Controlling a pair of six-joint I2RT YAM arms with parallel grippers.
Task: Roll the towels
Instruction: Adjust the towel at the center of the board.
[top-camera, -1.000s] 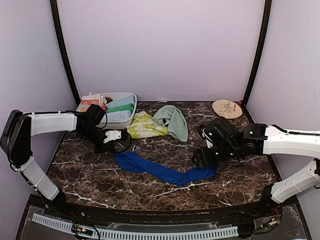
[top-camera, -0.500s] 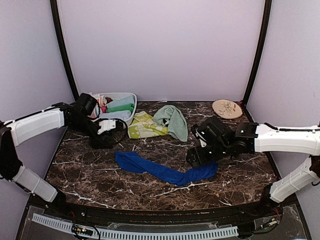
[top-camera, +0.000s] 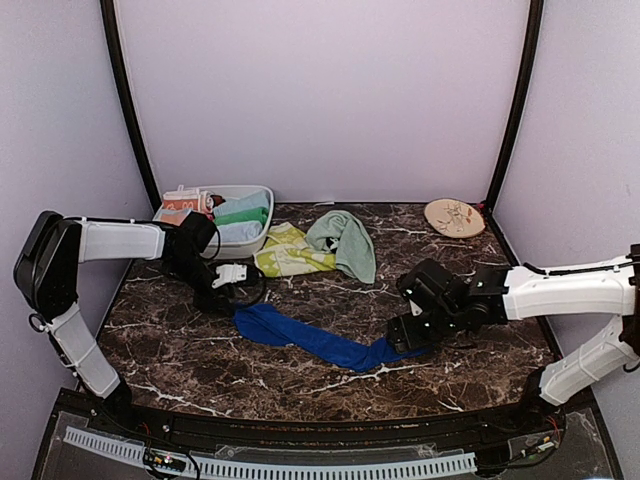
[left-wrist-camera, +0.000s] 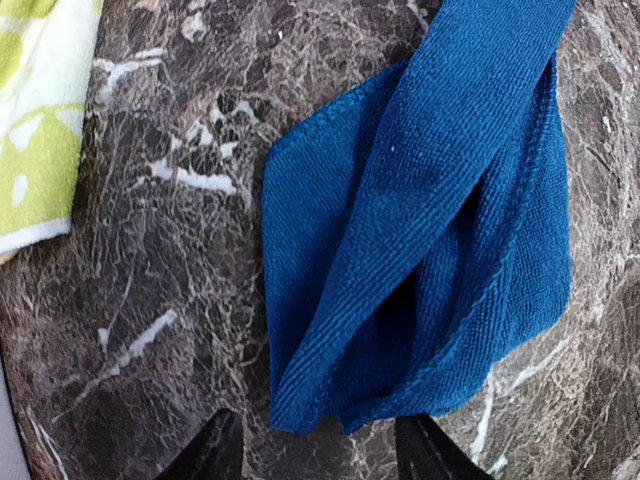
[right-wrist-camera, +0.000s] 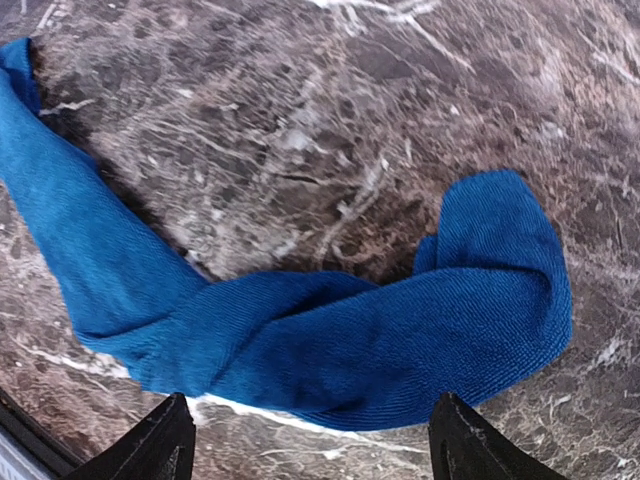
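The long royal blue towel (top-camera: 320, 340) lies crumpled in a strip across the middle of the marble table (top-camera: 180, 350). Its left end (left-wrist-camera: 420, 230) is folded over itself just ahead of my left gripper (left-wrist-camera: 318, 452), which is open and empty, with the cloth's tip between the fingertip lines but not touched. My right gripper (right-wrist-camera: 310, 445) hovers open over the towel's curled right end (right-wrist-camera: 400, 340); nothing is held. In the top view the left gripper (top-camera: 222, 296) and right gripper (top-camera: 404, 336) stand at the two ends. The mint green towel (top-camera: 345, 240) lies bunched at the back.
A yellow-green patterned towel (top-camera: 288, 252) lies beside the mint one, its edge showing in the left wrist view (left-wrist-camera: 30, 120). A white bin (top-camera: 264, 192) with folded cloths stands at the back left. The round beige plate (top-camera: 454, 216) sits at the back right.
My left arm swung back toward the bin, then came down at the blue towel's left end. The right gripper shifted nearer, over the towel's right end. The towel barely moved.
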